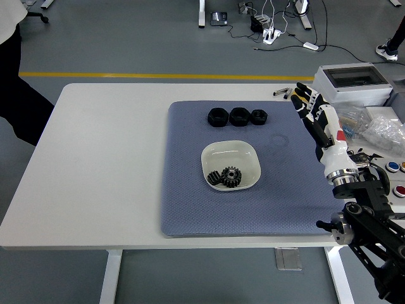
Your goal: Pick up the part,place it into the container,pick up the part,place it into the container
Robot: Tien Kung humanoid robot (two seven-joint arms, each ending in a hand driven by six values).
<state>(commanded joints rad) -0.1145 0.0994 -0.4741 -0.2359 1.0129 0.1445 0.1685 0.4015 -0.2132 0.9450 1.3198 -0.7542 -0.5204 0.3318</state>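
Note:
A white bowl (245,154) sits in the middle of the blue-grey mat (190,190). Two black gears (225,177) lie in its near part. Three black ring-shaped parts (238,116) stand in a row on the mat behind the bowl. My right hand (308,101) is raised at the mat's right edge, well to the right of the bowl and the parts. Its fingers are spread and hold nothing. The left arm is out of sight.
A grey lidded box (352,84), bagged small parts (370,126), a yellow tape measure and a button box (393,177) crowd the table's right end. A person's dark trouser leg (22,101) shows at the far left edge.

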